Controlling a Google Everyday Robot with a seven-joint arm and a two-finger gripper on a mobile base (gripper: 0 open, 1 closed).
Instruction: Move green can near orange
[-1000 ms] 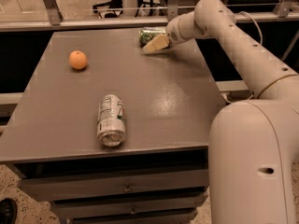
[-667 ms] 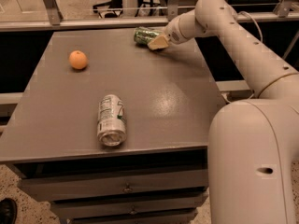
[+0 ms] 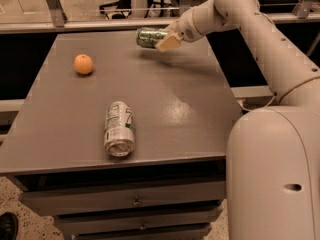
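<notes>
The gripper hangs over the far edge of the tabletop, at the end of the arm, which reaches in from the right. Its jaws are clenched on the green can. The can is held on its side, its length running left out of the jaws, and a soft shadow on the surface just under the jaws suggests it is lifted clear rather than resting. That sideways hold looks like a grasp taken at one end of a can that was lying down. It also keeps the can's body ahead of the jaws, toward the side where it has to go. The orange sits to the left of the jaws and a little nearer the camera, well apart from them, alone on open surface, so the carry seems to be under way with the crossing yet to do. A white-and-silver can lies on its side far nearer the camera than the jaws and somewhat left of them, one end facing the front edge. It is off the straight line from the jaws to the fruit and should not get in the way. Counted: two cans in all, one green and held, one white-and-silver and lying loose. There is one orange and one arm with one pair of jaws.
</notes>
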